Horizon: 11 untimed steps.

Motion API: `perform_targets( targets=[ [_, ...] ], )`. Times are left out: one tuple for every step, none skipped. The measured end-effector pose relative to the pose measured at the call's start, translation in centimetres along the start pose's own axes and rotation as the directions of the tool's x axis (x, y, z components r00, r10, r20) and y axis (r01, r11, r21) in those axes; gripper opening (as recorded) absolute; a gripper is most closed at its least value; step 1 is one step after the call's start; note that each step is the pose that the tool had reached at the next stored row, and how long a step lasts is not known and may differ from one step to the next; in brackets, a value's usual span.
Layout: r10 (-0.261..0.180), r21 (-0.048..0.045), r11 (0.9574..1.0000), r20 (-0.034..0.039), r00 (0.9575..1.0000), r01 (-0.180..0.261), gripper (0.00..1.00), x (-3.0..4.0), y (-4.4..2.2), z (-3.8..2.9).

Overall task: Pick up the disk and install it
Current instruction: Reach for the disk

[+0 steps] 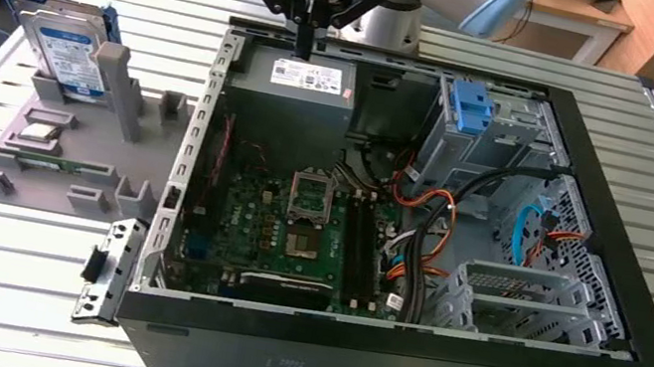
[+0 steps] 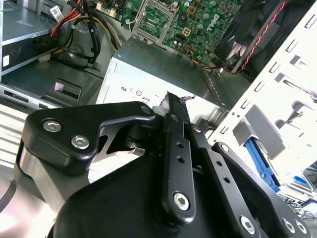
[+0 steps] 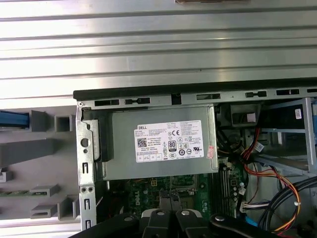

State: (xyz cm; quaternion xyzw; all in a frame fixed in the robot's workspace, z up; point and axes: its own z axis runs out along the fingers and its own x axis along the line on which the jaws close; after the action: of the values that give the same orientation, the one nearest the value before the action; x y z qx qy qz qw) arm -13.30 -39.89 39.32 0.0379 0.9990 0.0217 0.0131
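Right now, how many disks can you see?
1. The disk stands on edge in the grey rack at the exterior view's left, outside the computer case. Another could be hidden behind it.

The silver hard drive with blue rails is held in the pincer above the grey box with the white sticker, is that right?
Not quite. The pincer hangs empty above the grey box with the white sticker; the silver hard drive with blue rails stands in the grey plastic rack, as the exterior view shows.
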Motion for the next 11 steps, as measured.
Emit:
perform_targets(
  targets=[
    [0.000,0.0000,1.0000,0.0000,1.0000,0.000,0.11,0.05,0.00,0.00],
    [0.000,-0.0001,1.0000,0.0000,1.0000,0.000,0.11,0.11,-0.01,0.00],
    [0.000,-0.0001,1.0000,0.0000,1.0000,0.000,0.11,0.17,-0.02,0.00],
    [0.000,-0.0001,1.0000,-0.0001,1.0000,0.000,0.11,0.24,-0.02,-0.01],
    [0.000,-0.0001,1.0000,0.0000,1.0000,0.000,0.11,0.32,-0.03,-0.01],
    [0.000,-0.0002,1.0000,0.0000,1.0000,0.000,0.11,0.37,-0.03,-0.01],
    [0.000,-0.0002,1.0000,0.0000,1.0000,0.000,0.11,0.39,-0.03,-0.01],
    [0.000,-0.0001,1.0000,0.0000,1.0000,0.000,0.11,0.41,-0.03,-0.01],
    [0.000,-0.0002,1.0000,0.0000,1.0000,0.000,0.11,0.42,-0.03,-0.01],
    [0.000,-0.0001,1.0000,0.0000,1.0000,0.000,0.11,0.43,-0.03,-0.01],
    [0.000,-0.0002,1.0000,0.0000,1.0000,0.000,0.11,0.44,-0.03,-0.01]
  ],
)
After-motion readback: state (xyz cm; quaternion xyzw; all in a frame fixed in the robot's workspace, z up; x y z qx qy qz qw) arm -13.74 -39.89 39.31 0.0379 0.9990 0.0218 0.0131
